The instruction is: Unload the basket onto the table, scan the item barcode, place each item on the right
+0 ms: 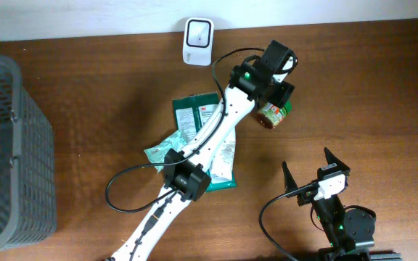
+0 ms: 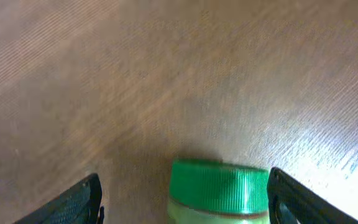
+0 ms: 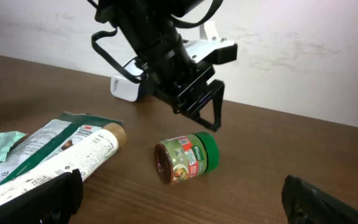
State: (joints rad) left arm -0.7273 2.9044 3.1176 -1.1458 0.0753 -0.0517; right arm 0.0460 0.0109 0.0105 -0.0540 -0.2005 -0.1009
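A dark wooden table (image 1: 383,87) is seen from above, its far edge met by a pale wall. Its left end is taken up by a grey mesh basket (image 1: 35,167). The far part of the right half of the table is left as bare wood, both behind the jar and out to the right edge.

The left arm (image 1: 220,123) is stretched diagonally from the near edge toward the far middle, over a loose heap of green and white packets (image 1: 194,116). A white scanner (image 1: 197,40) is placed at the far edge against the wall.

The jar (image 1: 273,114), green-lidded, is laid on its side just right of the packets, well apart from the scanner. The left gripper (image 2: 184,174) is held over it with fingers spread, one on each side of the lid; the lid appears close to one finger, though contact cannot be told from the blurred wrist view.

The right gripper (image 1: 309,167) is kept near the front edge, fingers wide apart and nothing between them, with bare wood between it and the jar.
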